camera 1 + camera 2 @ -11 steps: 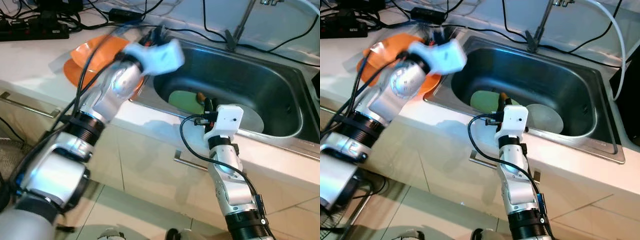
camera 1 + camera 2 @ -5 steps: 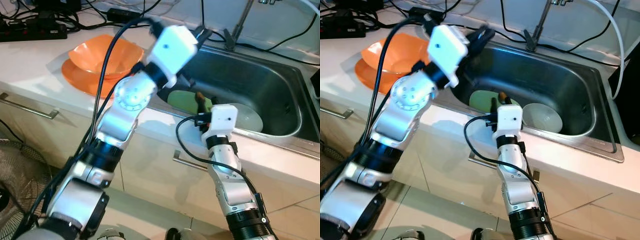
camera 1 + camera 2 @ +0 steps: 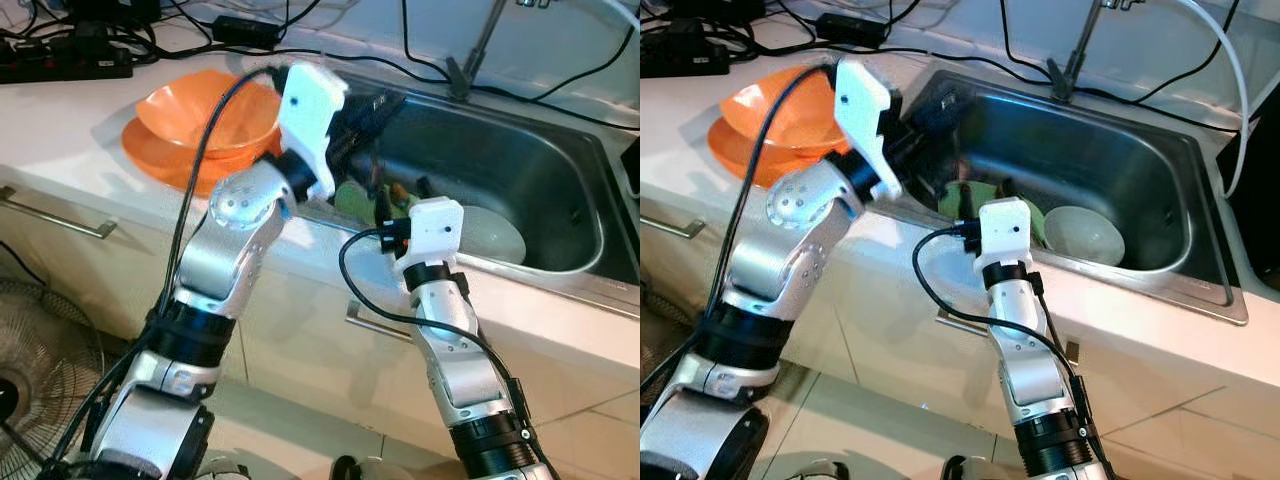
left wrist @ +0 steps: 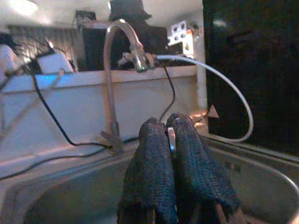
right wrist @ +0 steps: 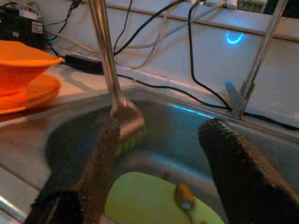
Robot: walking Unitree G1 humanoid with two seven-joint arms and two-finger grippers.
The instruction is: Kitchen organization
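Observation:
My left gripper (image 4: 166,125) hangs over the near left part of the steel sink (image 3: 598,288), shut on the handle of a metal spoon (image 5: 126,122) that dangles into the basin. My right gripper (image 5: 161,123) stands open just right of that spoon, above a green plate (image 5: 140,200) on the sink floor. A second small spoon (image 5: 183,196) lies on the green plate. Next to the plate sits a pale grey bowl (image 3: 1085,235). An orange bowl (image 3: 205,110) rests on an orange plate (image 3: 155,158) on the counter left of the sink.
The faucet (image 3: 482,45) rises behind the sink, with cables strung along the wall. A black power strip (image 3: 60,65) lies at the counter's back left. Cabinet fronts with a metal handle (image 3: 50,214) are below, and a fan (image 3: 25,350) stands on the floor.
My left arm has swung from over the orange dishes to the sink, the spoon now hanging into the basin. The right gripper has shifted slightly left.

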